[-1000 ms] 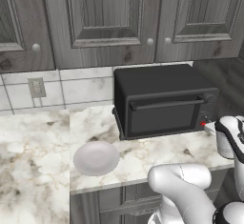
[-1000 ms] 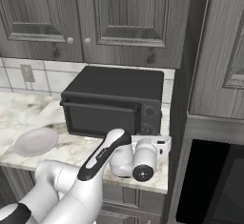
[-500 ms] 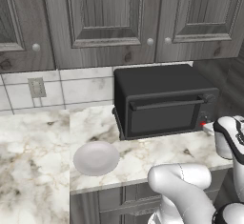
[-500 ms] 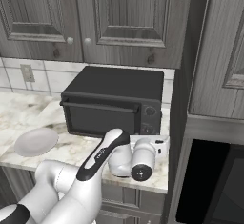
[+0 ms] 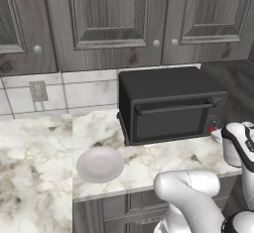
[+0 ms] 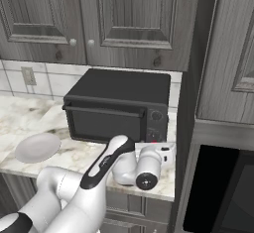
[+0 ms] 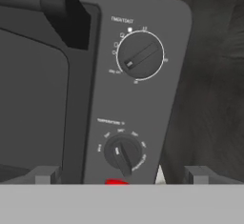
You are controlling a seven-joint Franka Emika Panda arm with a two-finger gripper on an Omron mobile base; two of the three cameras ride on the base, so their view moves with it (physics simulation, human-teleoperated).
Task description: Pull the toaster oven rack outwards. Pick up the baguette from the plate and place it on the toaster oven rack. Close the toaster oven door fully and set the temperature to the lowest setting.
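The pincer (image 7: 122,178) faces the right-hand control panel of the toaster oven (image 5: 163,90) at close range, its two finger tips (image 7: 46,174) spread wide apart with nothing between them. Straight ahead of the pincer, between the tips, sits the lower temperature knob (image 7: 123,152), with a small red light (image 7: 116,182) just beneath it; farther up the panel from the pincer is the larger timer knob (image 7: 140,55). To the left of the pincer is the toaster oven door (image 5: 169,122), shut flat against the oven front, with the end of its black bar handle (image 7: 64,13) up and to the left. In the base views the hand hangs just in front of the oven's lower right corner, above the marble tabletop (image 5: 149,160). The plate (image 5: 100,164) lies well off to the pincer's left on the tabletop, in front of the oven's left end and apart from it, and its surface looks bare.
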